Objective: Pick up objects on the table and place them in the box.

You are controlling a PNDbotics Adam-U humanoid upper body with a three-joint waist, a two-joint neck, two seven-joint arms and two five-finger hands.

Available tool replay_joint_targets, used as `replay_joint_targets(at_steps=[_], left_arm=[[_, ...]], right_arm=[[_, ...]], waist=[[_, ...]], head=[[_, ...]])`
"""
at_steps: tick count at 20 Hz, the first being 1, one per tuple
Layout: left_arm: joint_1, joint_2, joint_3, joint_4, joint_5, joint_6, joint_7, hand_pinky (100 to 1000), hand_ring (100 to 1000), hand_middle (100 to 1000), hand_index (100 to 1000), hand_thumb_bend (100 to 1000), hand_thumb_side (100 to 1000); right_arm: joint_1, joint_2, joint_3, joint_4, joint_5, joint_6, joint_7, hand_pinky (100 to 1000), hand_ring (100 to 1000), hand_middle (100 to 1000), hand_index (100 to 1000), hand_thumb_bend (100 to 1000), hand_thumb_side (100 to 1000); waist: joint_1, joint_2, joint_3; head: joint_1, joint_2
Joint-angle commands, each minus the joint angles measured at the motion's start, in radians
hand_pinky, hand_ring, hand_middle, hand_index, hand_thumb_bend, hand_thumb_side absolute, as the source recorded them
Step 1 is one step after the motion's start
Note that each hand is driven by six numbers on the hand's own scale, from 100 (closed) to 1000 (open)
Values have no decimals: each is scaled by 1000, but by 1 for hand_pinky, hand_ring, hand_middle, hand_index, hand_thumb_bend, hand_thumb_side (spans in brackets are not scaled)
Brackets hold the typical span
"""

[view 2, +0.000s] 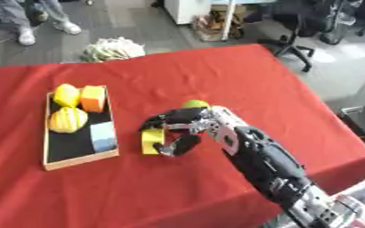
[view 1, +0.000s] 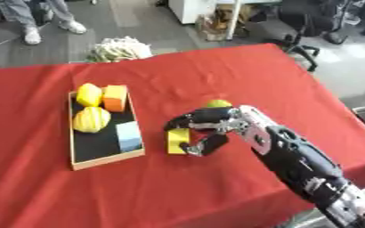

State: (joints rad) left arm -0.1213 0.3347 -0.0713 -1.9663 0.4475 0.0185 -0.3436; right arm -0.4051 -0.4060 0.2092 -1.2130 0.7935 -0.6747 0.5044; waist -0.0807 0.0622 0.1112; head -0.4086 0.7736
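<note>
A shallow wooden box (view 1: 107, 160) with a black floor lies on the red table, left of centre. In it sit two yellow rounded pieces (view 1: 91, 119), an orange block (view 1: 115, 98) and a pale blue block (view 1: 129, 136). Just right of the box a yellow block (view 1: 176, 141) stands on the cloth. My right hand (view 1: 209, 126) reaches in from the lower right, its fingers curled above the block and its thumb below it. A yellow-green round thing (view 1: 218, 103) peeks out behind the hand. My left hand is out of sight.
The red cloth (view 1: 216, 71) covers the whole table; its right edge drops off near an office chair (view 1: 302, 22). A pale bundled thing (view 1: 119, 49) lies beyond the far edge. A person's legs show at the top left.
</note>
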Motion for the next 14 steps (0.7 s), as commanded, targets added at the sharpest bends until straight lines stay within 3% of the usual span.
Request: replay_joint_targets(at_steps=[1, 3, 8, 14], left_arm=[[-6, 17, 1, -14, 1, 0, -4, 643, 514, 551, 805, 100, 890], [-6, 17, 1, -14, 1, 0, -4, 643, 514, 551, 805, 100, 890], [-7, 18, 1, -15, 2, -1, -4, 643, 515, 551, 806, 100, 887], [-9, 16, 1, -15, 3, -1, -4, 644, 516, 552, 806, 100, 885]], right_arm=[[-8, -10, -5, 22, 39, -137, 124, 780, 872, 917, 978, 100, 354], [-10, -9, -8, 30, 54, -139, 110, 767, 858, 908, 972, 100, 313], [-10, -8, -12, 48, 87, -141, 75, 714, 804, 868, 938, 100, 314], [-15, -10, -17, 57, 105, -146, 22, 623, 705, 801, 896, 100, 305]], waist=[[-6, -6, 2], [-6, -6, 2], [-4, -8, 3], [-2, -7, 8]], head=[[-6, -4], [-7, -4], [-11, -4], [-47, -4]])
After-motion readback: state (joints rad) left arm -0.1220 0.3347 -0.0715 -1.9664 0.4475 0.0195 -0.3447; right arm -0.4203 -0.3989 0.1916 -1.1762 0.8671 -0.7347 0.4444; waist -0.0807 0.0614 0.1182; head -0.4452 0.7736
